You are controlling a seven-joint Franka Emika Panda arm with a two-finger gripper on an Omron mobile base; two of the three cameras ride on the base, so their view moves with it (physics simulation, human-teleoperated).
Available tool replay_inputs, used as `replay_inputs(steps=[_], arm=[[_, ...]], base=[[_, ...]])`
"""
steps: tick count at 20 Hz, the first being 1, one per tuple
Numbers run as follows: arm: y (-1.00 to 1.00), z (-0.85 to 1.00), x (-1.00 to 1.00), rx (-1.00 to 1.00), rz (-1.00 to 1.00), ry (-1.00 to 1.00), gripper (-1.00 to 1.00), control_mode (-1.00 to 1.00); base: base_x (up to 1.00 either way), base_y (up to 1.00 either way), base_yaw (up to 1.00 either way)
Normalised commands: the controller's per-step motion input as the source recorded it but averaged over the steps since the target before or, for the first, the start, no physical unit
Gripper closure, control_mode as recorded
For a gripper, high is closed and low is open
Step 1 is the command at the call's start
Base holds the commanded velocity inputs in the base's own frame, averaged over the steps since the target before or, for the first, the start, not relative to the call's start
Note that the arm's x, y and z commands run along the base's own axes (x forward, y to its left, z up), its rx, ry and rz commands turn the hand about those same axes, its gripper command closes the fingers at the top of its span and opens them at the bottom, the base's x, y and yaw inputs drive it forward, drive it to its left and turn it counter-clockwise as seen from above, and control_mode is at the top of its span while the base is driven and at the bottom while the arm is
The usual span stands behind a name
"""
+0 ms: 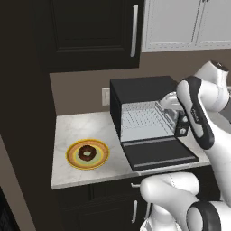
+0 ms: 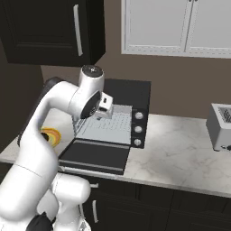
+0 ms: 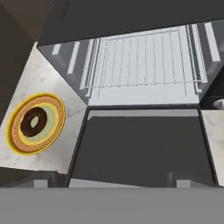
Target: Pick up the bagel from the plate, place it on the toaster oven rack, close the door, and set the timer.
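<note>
The bagel (image 1: 86, 154) (image 3: 33, 122), a dark brown ring, lies on the yellow-rimmed plate (image 1: 72, 159) (image 3: 17, 144) on the counter left of the toaster oven. The door (image 1: 160, 153) (image 2: 94, 155) (image 3: 140, 148) hangs fully open and flat. Inside, the toaster oven rack (image 1: 144, 121) (image 2: 108, 124) (image 3: 144, 59) is bare. My gripper (image 1: 169, 101) (image 2: 106, 107) (image 3: 111, 183) hovers above the door in front of the oven mouth. It is open, its tips far apart with nothing between them. The plate (image 2: 52, 135) is partly hidden behind my arm in the right base view.
The oven's knobs (image 2: 138, 129) (image 1: 182, 131) run down its right front. A silver toaster (image 2: 221, 126) stands at the counter's far right. Dark and white wall cabinets hang above, and a dark tall wall bounds the counter's left end.
</note>
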Motion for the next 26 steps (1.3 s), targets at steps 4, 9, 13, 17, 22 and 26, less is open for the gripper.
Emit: replay_inputs(steps=[4, 9, 13, 17, 22, 26], arm=[[-0.47, -0.39, -0.27, 0.21, 0.0, -0.19, -1.0, -1.0], [-0.28, -0.36, -0.02, 0.2, 0.0, -0.09, -1.0, -1.0], [-0.09, -0.34, 0.09, 0.18, 0.0, 0.0, -1.0, -1.0], [0.0, -0.28, 0.34, 0.15, 0.0, 0.0, -1.0, -1.0], [0.0, -0.2, 0.5, 0.11, 0.0, 0.01, -1.0, -1.0], [0.0, -0.21, 0.54, 0.09, -0.02, 0.02, -1.0, -1.0]], base=[[0.0, 0.0, 0.0], [0.0, 0.0, 0.0], [0.0, 0.0, 0.0], [0.0, 0.0, 0.0], [0.0, 0.0, 0.0], [0.0, 0.0, 0.0]])
